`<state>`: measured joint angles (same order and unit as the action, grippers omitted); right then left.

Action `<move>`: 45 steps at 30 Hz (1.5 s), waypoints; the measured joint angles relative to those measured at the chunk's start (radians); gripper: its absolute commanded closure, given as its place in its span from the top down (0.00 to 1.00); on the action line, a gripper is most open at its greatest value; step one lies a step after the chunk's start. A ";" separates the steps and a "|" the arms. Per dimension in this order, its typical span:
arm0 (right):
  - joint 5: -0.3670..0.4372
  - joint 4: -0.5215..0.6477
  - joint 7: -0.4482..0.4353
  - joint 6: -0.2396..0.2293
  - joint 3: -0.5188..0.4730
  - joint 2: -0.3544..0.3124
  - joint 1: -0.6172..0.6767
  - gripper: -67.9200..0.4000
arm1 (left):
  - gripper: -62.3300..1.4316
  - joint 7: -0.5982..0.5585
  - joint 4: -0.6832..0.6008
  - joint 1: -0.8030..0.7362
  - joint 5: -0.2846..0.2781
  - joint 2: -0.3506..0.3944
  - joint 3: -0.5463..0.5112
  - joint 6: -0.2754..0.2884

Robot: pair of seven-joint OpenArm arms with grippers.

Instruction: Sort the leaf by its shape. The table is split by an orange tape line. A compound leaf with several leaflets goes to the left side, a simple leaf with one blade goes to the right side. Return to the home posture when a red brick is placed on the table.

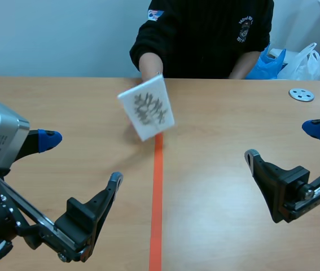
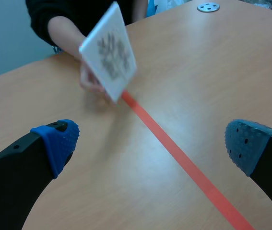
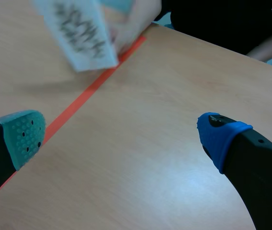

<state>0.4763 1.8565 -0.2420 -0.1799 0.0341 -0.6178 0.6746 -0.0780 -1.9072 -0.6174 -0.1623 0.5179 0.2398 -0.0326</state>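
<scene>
Scene view: one leaf card (image 1: 147,107); one person's hand (image 1: 149,65); one disc (image 1: 301,94)

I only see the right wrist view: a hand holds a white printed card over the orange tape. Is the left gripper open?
Observer: Yes. The left gripper is open and empty, low over the wooden table, left of the orange tape line.
Operator: Anything else on the table?
Observer: A small round grey metal disc with holes lies near its far right corner.
Operator: Is the card set down yet?
Observer: No. In the scene view the white card with a grey leaf print is tilted in the person's hand, off the table.
</scene>
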 measured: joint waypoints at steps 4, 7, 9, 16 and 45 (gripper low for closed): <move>0.000 0.000 0.000 0.000 0.000 0.000 0.000 1.00 | 1.00 0.000 0.000 0.000 0.000 0.000 0.000 0.000; 0.000 0.000 0.000 0.000 0.000 0.000 0.000 1.00 | 1.00 0.000 0.000 0.000 0.000 0.000 0.000 0.000; 0.000 0.000 0.000 0.000 0.000 0.000 0.000 1.00 | 1.00 0.000 0.000 0.000 0.000 0.000 0.000 0.000; 0.000 0.000 0.000 0.000 0.000 0.000 0.000 1.00 | 1.00 0.000 0.000 0.000 0.000 0.000 0.000 0.000; 0.000 0.000 -0.001 -0.002 0.000 0.000 0.020 1.00 | 0.74 0.058 0.000 0.000 0.000 0.000 0.000 0.000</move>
<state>0.4759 1.8568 -0.2428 -0.1822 0.0338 -0.6178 0.6949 -0.0196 -1.9072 -0.6178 -0.1619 0.5179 0.2398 -0.0330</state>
